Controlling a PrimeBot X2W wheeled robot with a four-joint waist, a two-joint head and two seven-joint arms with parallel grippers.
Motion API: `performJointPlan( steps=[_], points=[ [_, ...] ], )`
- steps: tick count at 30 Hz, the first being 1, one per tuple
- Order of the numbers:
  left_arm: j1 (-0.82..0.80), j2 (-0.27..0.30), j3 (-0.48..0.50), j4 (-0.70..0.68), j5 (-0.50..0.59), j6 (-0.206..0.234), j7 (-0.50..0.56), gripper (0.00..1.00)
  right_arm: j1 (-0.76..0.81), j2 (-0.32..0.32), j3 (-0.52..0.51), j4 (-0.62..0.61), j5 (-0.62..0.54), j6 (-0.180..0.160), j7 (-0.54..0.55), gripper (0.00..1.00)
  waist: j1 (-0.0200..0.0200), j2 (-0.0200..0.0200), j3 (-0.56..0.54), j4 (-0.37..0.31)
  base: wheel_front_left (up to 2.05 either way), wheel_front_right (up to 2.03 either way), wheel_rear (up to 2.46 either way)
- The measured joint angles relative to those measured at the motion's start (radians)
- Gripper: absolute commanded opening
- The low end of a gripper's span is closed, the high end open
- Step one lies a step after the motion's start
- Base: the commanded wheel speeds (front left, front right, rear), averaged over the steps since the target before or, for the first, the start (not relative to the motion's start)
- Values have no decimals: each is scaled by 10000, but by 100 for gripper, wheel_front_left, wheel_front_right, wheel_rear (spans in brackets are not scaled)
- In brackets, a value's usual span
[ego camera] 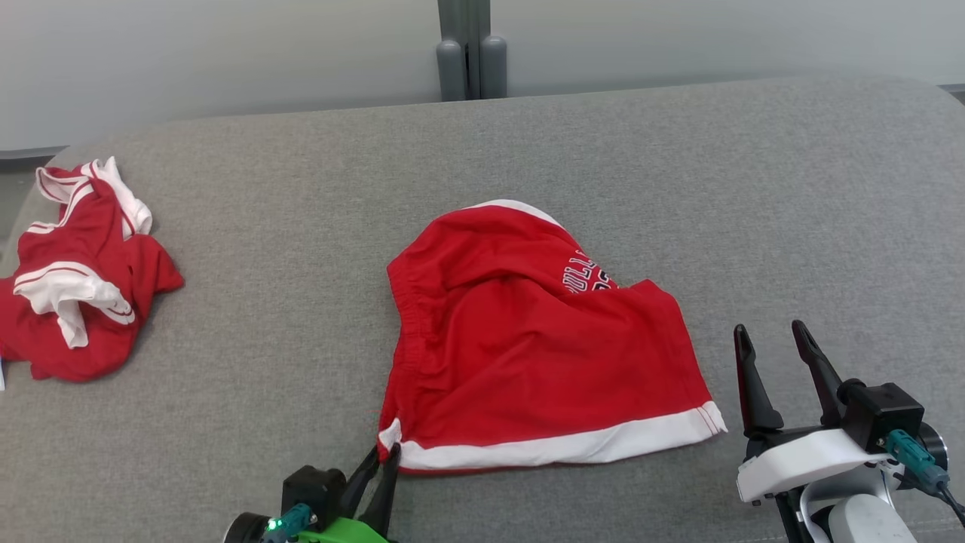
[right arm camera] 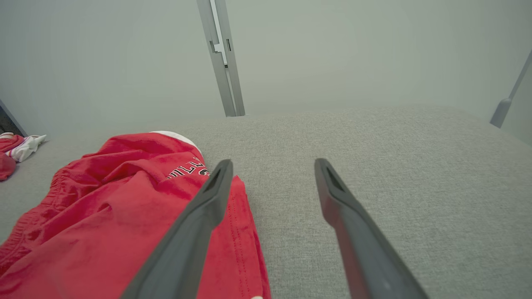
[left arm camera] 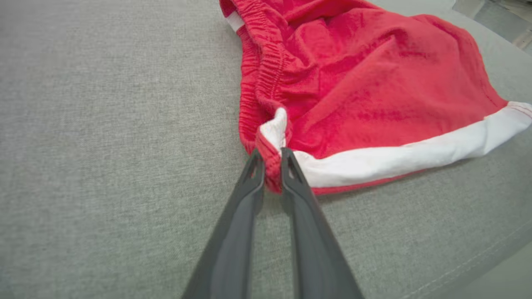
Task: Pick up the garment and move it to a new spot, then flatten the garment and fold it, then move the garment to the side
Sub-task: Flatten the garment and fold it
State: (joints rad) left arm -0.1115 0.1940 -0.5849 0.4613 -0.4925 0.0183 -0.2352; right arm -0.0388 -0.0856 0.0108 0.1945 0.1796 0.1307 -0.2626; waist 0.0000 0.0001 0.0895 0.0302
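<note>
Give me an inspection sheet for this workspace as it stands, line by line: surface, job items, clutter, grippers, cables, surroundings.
Surface: grey fabric surface, flat and smooth.
Job's things: red shorts with a white hem, lying rumpled near the middle, lettering partly hidden by a fold.
Clutter: second red-and-white garment, crumpled at the left, apart from the shorts.
Grippers: left gripper pinched shut on the shorts' near-left hem corner; right gripper open beside the shorts' right edge, holding nothing.
Cables: teal plug with a dark lead on the right wrist, clear of the cloth.
Surroundings: pale wall and a grey post behind the surface.
</note>
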Motion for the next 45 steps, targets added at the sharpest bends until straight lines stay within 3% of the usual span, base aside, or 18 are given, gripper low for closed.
performJointPlan(
  steps=[1,10,19,28,45],
  points=[
    [34,-8,6,40,6,31,-15,100,-2,0,-2,10,2,0,0,100,0,0,10,58,0,0,0],
    [-32,63,717,-504,217,274,-236,100,-20,-35,36,56,2,0,0,100,0,0,-143,183,0,0,0],
    [147,451,2694,-2247,934,612,-274,100,-3,-27,222,-127,-44,0,0,100,0,0,-479,-50,0,0,0],
    [934,713,3935,-2767,1379,708,-272,100,220,-293,616,-353,-142,0,0,100,0,0,-791,-307,0,0,0],
    [1628,742,4686,-3097,1463,-48,-274,100,729,-439,719,-339,-144,0,15,100,-1,0,-1178,-230,0,0,0]
  ],
)
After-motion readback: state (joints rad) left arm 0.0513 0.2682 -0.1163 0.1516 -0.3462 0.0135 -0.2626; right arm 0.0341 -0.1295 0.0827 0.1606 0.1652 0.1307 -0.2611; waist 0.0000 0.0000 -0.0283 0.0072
